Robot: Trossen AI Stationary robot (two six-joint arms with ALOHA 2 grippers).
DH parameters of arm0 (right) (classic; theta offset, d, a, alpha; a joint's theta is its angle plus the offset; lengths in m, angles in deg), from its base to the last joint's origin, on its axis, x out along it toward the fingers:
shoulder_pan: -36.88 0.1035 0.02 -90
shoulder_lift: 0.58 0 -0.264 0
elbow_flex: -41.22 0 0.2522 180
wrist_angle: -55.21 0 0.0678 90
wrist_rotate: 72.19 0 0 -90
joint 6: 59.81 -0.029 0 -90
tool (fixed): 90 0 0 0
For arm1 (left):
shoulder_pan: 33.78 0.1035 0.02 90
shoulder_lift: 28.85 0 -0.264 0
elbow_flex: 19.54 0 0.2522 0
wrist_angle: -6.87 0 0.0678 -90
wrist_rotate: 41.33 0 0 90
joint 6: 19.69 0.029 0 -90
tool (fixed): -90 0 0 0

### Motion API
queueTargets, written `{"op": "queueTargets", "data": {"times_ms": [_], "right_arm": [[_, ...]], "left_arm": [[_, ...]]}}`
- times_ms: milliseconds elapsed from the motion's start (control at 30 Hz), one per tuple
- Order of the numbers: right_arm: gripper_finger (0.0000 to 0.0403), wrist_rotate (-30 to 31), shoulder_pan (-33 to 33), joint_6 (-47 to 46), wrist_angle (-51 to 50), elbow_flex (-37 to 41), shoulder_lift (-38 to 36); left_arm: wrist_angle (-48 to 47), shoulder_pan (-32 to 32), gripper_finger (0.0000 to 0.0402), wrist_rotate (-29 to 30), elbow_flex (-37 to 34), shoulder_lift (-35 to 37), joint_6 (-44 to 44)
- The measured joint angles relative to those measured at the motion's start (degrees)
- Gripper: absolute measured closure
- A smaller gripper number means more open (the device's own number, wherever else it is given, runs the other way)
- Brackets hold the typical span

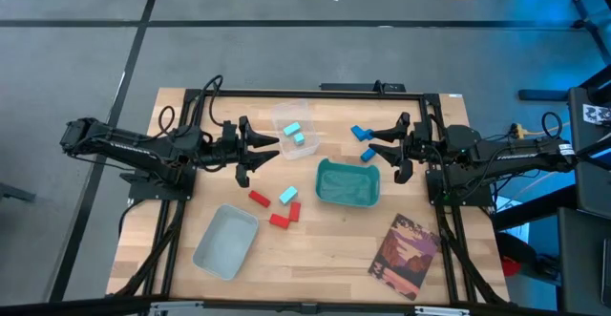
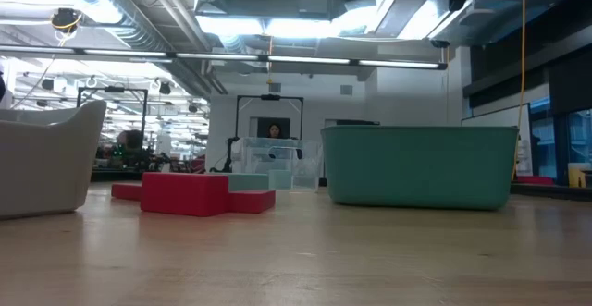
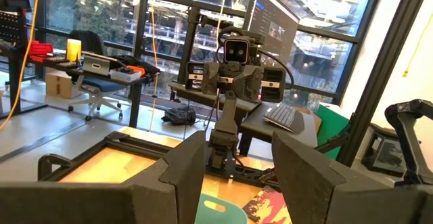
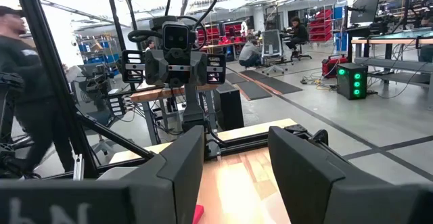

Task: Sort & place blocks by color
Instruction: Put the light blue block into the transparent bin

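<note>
- The left pincer (image 1: pixel 270 150) hovers over the left part of the light wooden table (image 1: pixel 315 259), its two dark fingers spread apart with nothing between them, pointing toward the table's middle.
- The right pincer (image 1: pixel 374 147) hovers over the right part of the table, fingers likewise spread and empty, pointing back at the left one.
- A clear plastic square container (image 1: pixel 292 124) sits near the far edge, between the two pincers; two light cyan rectangular blocks (image 1: pixel 295 133) lie inside it.
- Three darker blue blocks (image 1: pixel 363 142) lie on the bare table just in front of the right pincer's fingertips, close together, near the far side of the teal plastic bin (image 1: pixel 347 184).
- Left of the teal bin, a third light cyan block (image 1: pixel 287 195) rests on the table, with three red rectangular blocks (image 1: pixel 277 211) around it: one alone to its left, two touching each other just nearer the front edge.
- A pale grey rectangular tray (image 1: pixel 226 242) sits tilted at the front left.
- A picture card showing a reddish landscape (image 1: pixel 405 245) lies at the front right.
</note>
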Motion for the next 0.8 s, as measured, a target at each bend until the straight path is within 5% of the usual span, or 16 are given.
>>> {"op": "queueTargets", "data": {"times_ms": [600,800], "right_arm": [[0.0233,0.0,0.0,0.0,0.0,0.0,0.0],[0.0233,0.0,0.0,0.0,0.0,0.0,0.0]], "left_arm": [[-0.3,0.0,0.0239,0.0,0.1,-0.4,0.0],[-17.0,0.0,0.0239,0.0,8.3,-4.2,0.0]]}}
